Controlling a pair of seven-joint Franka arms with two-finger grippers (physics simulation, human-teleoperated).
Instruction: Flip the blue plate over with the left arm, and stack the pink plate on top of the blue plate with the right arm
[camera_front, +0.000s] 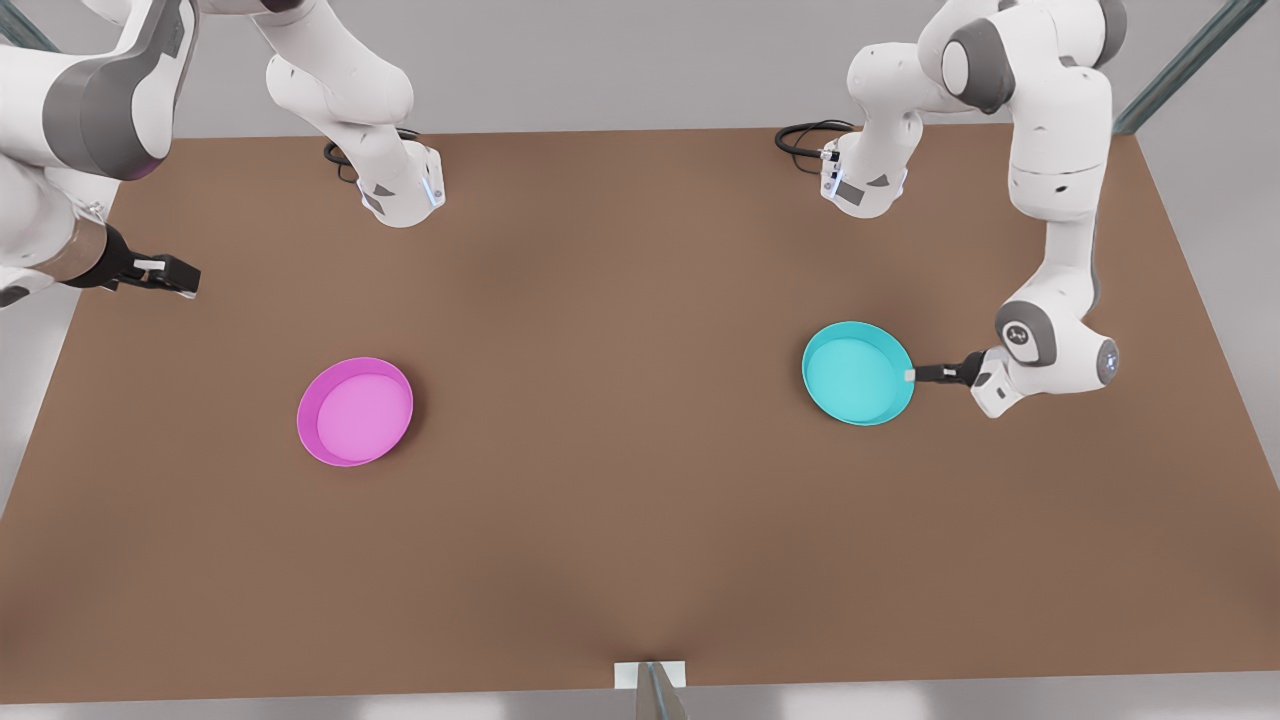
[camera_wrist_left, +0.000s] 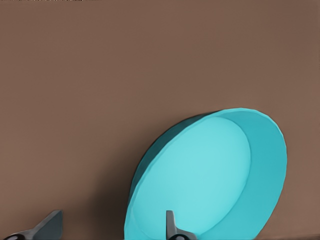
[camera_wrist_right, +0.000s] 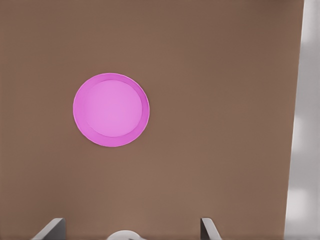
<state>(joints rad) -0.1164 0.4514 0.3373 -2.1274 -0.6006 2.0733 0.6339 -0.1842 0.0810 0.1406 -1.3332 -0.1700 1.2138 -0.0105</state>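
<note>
The blue plate (camera_front: 858, 373) lies open side up on the brown table at the front view's right. My left gripper (camera_front: 912, 375) is at the rim that faces away from the pink plate. In the left wrist view the blue plate (camera_wrist_left: 210, 175) is close, and the left gripper (camera_wrist_left: 111, 227) is open, with one finger (camera_wrist_left: 172, 227) inside the rim and the other outside. The pink plate (camera_front: 355, 411) lies open side up at the front view's left. My right gripper (camera_front: 170, 275) hangs open near the table's left edge, well away from the pink plate (camera_wrist_right: 111, 110).
Both arm bases (camera_front: 400, 190) (camera_front: 865, 180) stand at the table's far side with black cables beside them. A small white mount (camera_front: 650, 680) sits at the table's front edge. The table's edge (camera_wrist_right: 295, 125) runs beside the right gripper.
</note>
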